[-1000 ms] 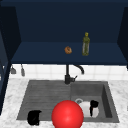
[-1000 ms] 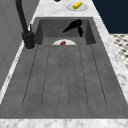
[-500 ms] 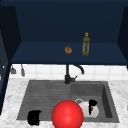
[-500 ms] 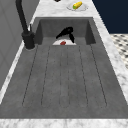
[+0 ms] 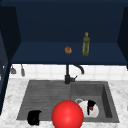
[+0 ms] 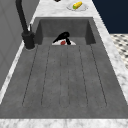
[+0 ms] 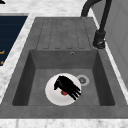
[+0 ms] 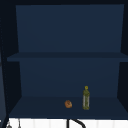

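A white plate (image 7: 53,96) lies on the floor of the sink basin (image 7: 40,75), beside the drain (image 7: 82,80). A small red item (image 7: 64,93) rests on the plate. My right hand (image 7: 66,87) hovers low over the plate with its fingers stretched out above the red item; it also appears in the front view (image 5: 91,107) and the left side view (image 6: 62,37). My left hand (image 5: 34,117) hangs at the front left corner of the sink, over the drainboard (image 5: 45,97). A large red ball (image 5: 67,115) sits at the sink's front edge.
A black faucet (image 5: 68,75) rises behind the sink. On the dark blue shelf (image 5: 45,56) above stand a small brown round item (image 5: 68,50) and an olive bottle (image 5: 86,44). A plate with a yellow-green item (image 6: 77,5) rests on the marble counter beyond the basin.
My right hand has come further in over the white plate and is now lower and closer to the red item. The left hand and red ball have not moved.
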Motion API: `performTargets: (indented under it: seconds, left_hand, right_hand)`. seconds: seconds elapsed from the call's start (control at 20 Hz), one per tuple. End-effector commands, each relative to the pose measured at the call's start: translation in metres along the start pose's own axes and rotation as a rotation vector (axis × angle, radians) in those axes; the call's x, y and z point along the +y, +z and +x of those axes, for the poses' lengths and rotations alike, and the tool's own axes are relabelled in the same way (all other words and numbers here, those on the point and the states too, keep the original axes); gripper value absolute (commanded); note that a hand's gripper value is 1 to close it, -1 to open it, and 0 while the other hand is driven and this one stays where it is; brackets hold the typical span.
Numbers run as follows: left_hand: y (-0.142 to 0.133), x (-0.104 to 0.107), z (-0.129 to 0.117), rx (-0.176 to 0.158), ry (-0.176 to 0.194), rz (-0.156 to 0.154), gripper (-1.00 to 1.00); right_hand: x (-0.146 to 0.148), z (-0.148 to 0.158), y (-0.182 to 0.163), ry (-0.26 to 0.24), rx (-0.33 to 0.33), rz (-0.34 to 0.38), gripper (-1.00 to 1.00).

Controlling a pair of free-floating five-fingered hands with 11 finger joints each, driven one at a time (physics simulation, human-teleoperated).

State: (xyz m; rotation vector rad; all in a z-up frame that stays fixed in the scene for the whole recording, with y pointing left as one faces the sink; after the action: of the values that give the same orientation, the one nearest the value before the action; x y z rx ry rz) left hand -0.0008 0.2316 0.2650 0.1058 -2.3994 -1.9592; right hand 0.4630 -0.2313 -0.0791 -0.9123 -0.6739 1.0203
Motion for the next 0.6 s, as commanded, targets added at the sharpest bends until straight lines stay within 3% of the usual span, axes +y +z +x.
performTargets:
  seconds: [0.0, 0.25, 0.3, 0.4, 0.45, 0.55]
  left_hand:
    - [0.0, 0.0, 0.0, 0.0, 0.0, 0.0, 0.0]
    - [0.0, 0.0, 0.0, 0.0, 0.0, 0.0, 0.0]
    - [0.0, 0.0, 0.0, 0.0, 0.0, 0.0, 0.0]
    - [0.0, 0.0, 0.0, 0.0, 0.0, 0.0, 0.0]
    - [0.0, 0.0, 0.0, 0.0, 0.0, 0.0, 0.0]
    - [0.0, 0.0, 0.0, 0.0, 0.0, 0.0, 0.0]
  right_hand:
    - [0.009, -0.002, -0.027, -0.011, -0.006, 0.004, -1.0]
    - [-0.011, -0.001, -0.056, -0.03, -0.046, 0.197, -1.0]
    - [-0.011, -0.002, -0.056, -0.037, -0.05, 0.208, -1.0]
    - [-0.004, -0.005, -0.034, -0.035, -0.047, 0.16, -1.0]
    - [0.001, -0.012, -0.018, -0.064, -0.059, 0.08, -1.0]
    - [0.0, -0.015, -0.01, -0.082, -0.062, 0.059, -1.0]
